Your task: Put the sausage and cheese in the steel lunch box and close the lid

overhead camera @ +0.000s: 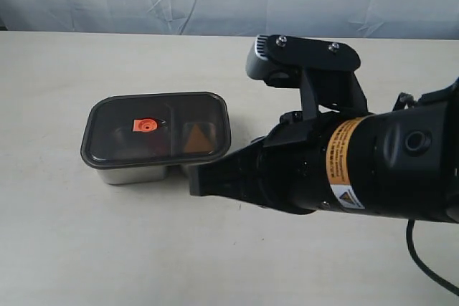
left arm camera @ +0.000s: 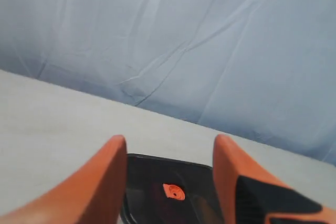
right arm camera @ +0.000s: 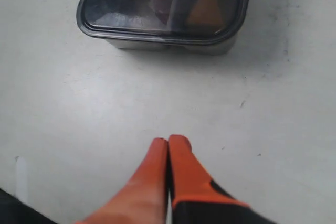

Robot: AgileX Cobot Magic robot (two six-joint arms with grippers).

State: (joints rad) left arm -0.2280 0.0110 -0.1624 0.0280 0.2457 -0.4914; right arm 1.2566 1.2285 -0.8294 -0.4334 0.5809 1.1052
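The lid [overhead camera: 156, 125] covers the steel lunch box [overhead camera: 133, 173] (cheese [overhead camera: 199, 136] showing beneath); we'd press corners evenly: left jaws wide, right jaws closed, both empty.

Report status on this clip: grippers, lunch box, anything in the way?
Left gripper open, empty. Right gripper shut, empty, clear of the lunch box. Lid on; cheese shows through, sausage unclear. No obstruction seen.

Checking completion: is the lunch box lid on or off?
On: the lid covers the steel lunch box, cheese visible through it.
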